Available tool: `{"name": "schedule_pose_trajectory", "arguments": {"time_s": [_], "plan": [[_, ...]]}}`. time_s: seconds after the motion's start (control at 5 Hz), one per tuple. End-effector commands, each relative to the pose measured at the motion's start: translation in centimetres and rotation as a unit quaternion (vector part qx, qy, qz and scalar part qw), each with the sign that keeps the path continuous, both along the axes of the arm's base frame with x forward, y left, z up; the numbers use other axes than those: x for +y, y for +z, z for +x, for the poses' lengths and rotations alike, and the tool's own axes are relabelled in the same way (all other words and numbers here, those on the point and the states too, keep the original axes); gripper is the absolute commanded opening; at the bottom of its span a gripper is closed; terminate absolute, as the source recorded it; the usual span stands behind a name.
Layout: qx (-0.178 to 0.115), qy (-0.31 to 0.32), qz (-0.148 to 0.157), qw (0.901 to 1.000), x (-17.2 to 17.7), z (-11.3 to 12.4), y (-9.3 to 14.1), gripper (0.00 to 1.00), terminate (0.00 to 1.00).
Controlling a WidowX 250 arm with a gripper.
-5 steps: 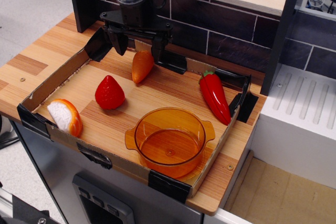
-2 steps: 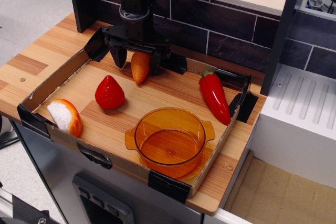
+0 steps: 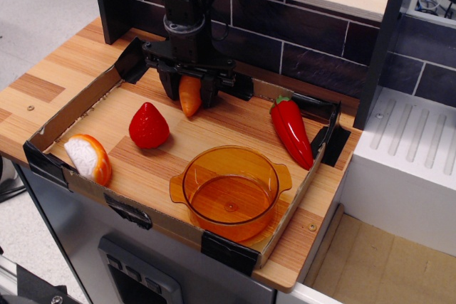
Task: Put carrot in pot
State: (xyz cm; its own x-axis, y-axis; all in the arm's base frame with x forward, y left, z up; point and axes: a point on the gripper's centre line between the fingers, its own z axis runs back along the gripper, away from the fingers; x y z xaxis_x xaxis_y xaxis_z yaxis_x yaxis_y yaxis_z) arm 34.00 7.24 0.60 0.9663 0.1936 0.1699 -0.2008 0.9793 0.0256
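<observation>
Wooden counter [image 3: 57, 80] with a cardboard tray [image 3: 78, 101] on it, dark brick wall [image 3: 313, 33] behind. Strawberry [image 3: 149, 125] at left, then the gripper [image 3: 189, 95], jaws clamped on the carrot [image 3: 189, 97] at the tray's back. The pot [image 3: 231, 191] sits up front, red pepper [image 3: 292, 130] right.

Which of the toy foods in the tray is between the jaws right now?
The carrot, the small plain orange one at the back of the tray. The strawberry, red pepper and orange-and-white toy all lie apart from the gripper.
</observation>
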Motion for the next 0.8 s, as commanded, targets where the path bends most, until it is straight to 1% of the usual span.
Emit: {"name": "schedule_pose_trajectory", "arguments": {"time_s": [0.0,0.2,0.4,0.6], "plan": [[-0.101,-0.036,-0.046,0.9932,-3.7,-1.4,8.8,0.00,0.00],[-0.081,-0.059,-0.072,0.9924,-6.2,-4.0,10.1,0.00,0.00],[-0.043,-0.101,-0.075,0.9912,-8.9,-7.5,9.6,0.00,0.00],[-0.024,-0.134,-0.062,0.9888,-10.2,-9.8,8.1,0.00,0.00]]}}
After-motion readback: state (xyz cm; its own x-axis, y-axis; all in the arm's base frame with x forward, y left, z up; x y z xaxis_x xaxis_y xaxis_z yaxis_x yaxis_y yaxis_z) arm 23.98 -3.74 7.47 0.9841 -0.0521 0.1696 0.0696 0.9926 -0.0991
